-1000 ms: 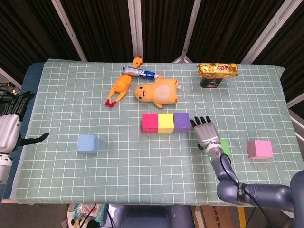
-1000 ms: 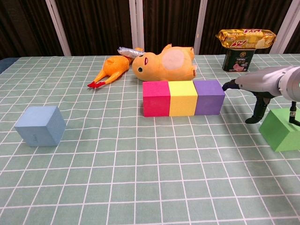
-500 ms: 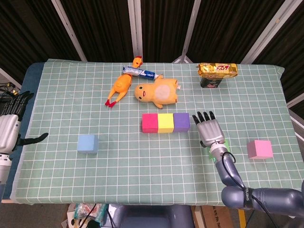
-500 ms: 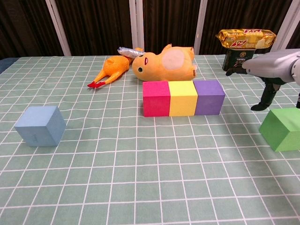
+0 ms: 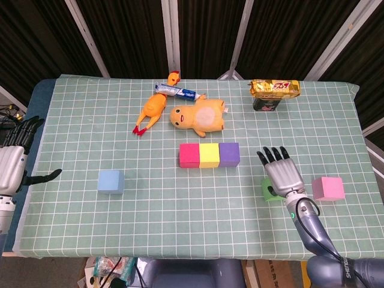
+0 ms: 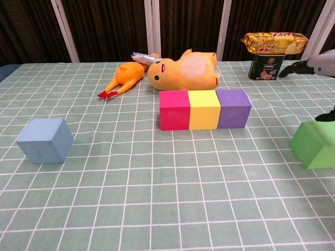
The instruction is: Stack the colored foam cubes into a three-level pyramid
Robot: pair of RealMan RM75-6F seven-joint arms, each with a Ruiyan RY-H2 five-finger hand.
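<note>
Three foam cubes stand in a touching row mid-table: magenta [image 5: 189, 155] [image 6: 174, 110], yellow [image 5: 209, 154] [image 6: 203, 109] and purple [image 5: 229, 153] [image 6: 233, 108]. A blue cube [image 5: 111, 182] [image 6: 45, 140] sits alone at the near left. A pink cube [image 5: 328, 188] lies at the right. My right hand [image 5: 282, 174] [image 6: 319, 64] hovers with fingers spread and empty over the green cube [image 5: 269, 191] [image 6: 314, 144], hiding most of it in the head view. My left hand [image 5: 15, 159] hangs empty with fingers apart off the table's left edge.
At the back lie a yellow plush duck [image 5: 198, 117], a rubber chicken [image 5: 153, 110] and a toothpaste tube [image 5: 177, 91]. A dark can with a gold snack pack [image 5: 274, 89] on top stands at the back right. The cloth-covered table [image 5: 180, 210] ends near the pink cube.
My right hand has moved right and up, away from the purple cube, and now hangs over the green cube. The cubes and left hand have not moved.
</note>
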